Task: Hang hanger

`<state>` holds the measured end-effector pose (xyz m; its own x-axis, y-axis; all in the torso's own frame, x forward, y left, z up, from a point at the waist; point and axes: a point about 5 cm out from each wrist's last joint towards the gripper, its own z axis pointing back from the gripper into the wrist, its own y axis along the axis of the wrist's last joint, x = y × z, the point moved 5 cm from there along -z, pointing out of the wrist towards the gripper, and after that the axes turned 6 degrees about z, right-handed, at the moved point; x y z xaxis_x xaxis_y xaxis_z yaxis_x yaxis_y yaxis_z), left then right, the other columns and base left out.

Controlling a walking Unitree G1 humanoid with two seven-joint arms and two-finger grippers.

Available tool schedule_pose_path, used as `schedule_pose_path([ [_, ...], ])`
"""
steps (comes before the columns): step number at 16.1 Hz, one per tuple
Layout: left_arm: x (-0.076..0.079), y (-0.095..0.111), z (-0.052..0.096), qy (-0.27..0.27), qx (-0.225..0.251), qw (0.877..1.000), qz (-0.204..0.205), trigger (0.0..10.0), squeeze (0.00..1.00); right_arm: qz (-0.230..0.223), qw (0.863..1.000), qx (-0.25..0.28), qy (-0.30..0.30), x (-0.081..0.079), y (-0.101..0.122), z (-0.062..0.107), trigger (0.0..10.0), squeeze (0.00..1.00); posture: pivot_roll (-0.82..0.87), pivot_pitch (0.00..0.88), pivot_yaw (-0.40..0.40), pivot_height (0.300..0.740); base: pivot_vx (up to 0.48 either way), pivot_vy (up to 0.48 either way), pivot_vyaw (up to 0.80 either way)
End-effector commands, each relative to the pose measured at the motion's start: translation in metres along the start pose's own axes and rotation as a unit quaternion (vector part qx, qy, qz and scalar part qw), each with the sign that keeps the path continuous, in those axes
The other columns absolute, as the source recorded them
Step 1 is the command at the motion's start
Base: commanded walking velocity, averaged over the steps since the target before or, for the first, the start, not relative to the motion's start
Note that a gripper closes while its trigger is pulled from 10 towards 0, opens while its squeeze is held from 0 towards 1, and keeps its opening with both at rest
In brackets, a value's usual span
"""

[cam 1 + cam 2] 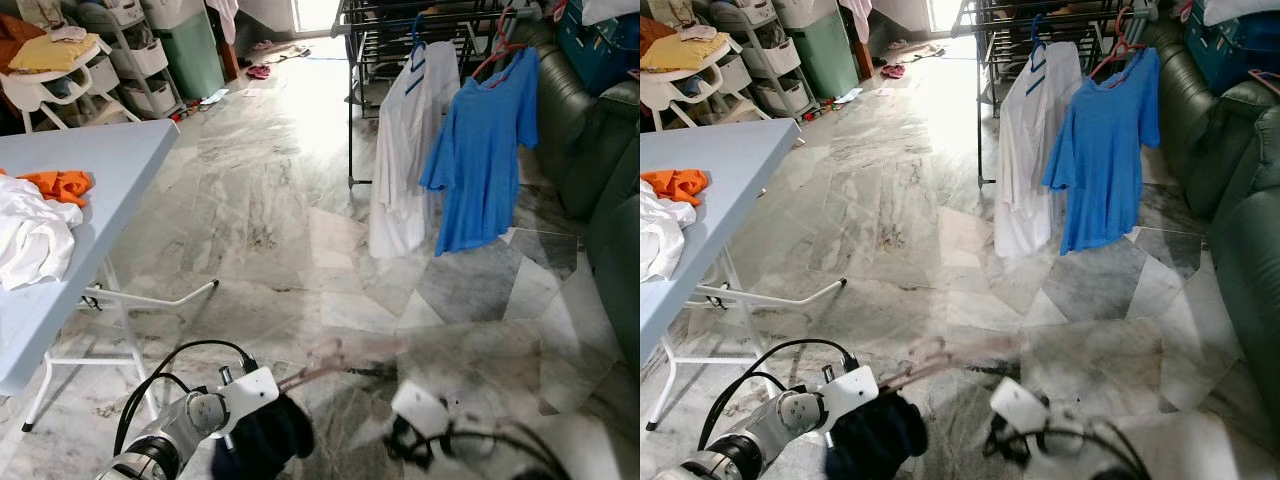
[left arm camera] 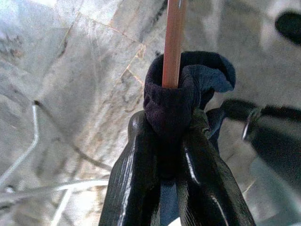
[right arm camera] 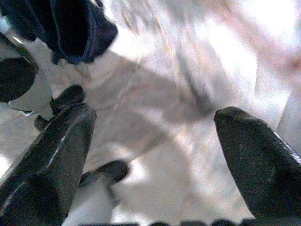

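Marble flooring [image 1: 270, 200] in grey and white was seen stretching ahead of the robot inside a home. Low in the head views, the left gripper [image 2: 171, 155] was held well above the floor, its two black fingers [image 2: 134, 179] pressed together on a dark navy garment [image 2: 181, 89] that was wrapped around a thin pink hanger [image 2: 173, 42]. In the head views the hanger [image 1: 330, 360] was blurred, slanting from the left gripper toward the right arm. The right gripper [image 3: 150, 141] was held just beside it, fingers [image 3: 47, 150] spread wide apart with nothing between them.

Further off, on the right, a black drying rack [image 1: 375, 40] was seen. A white shirt [image 1: 405, 150] on a blue hanger and a blue T-shirt [image 1: 485, 150] on a red hanger were hung from it, side by side. A dark green sofa [image 1: 600, 150] was placed to the right of the rack. On the left, a light blue table [image 1: 100, 170] was seen bearing white cloth [image 1: 30, 235] and an orange garment [image 1: 62, 185].
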<state>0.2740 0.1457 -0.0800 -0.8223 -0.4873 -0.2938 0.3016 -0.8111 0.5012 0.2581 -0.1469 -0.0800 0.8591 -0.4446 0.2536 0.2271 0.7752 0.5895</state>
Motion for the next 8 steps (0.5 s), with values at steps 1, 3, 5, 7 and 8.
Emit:
schedule_pose_path([
  [1,-0.012,-0.002,0.004,0.015,-0.003,1.000,-0.021,10.0,0.00,0.045,0.998,0.031,0.027,0.004,0.021,-0.001,10.0,0.00,-0.18,0.000,0.148,0.740,0.000,0.000,0.00],
  [3,-0.016,-0.004,0.005,0.021,-0.013,0.999,-0.034,10.0,0.00,0.093,0.991,0.070,0.070,0.013,0.048,0.006,10.0,0.00,-0.19,0.000,0.152,0.740,0.000,0.000,0.00],
  [5,-0.017,-0.005,0.005,0.021,-0.018,0.998,-0.050,10.0,0.00,0.112,0.985,0.095,0.091,0.020,0.067,0.015,10.0,0.00,-0.19,0.000,0.151,0.740,0.000,0.000,0.00],
  [7,-0.017,-0.011,0.006,0.019,-0.031,0.997,-0.063,10.0,0.00,0.166,0.978,0.072,0.106,0.032,0.069,0.029,10.0,0.00,-0.18,0.000,0.151,0.740,0.000,0.000,0.00],
  [8,-0.017,-0.012,0.007,0.019,-0.032,0.997,-0.064,10.0,0.00,0.171,0.976,0.077,0.113,0.033,0.073,0.035,10.0,0.00,-0.18,0.000,0.151,0.740,0.000,0.000,0.00],
])
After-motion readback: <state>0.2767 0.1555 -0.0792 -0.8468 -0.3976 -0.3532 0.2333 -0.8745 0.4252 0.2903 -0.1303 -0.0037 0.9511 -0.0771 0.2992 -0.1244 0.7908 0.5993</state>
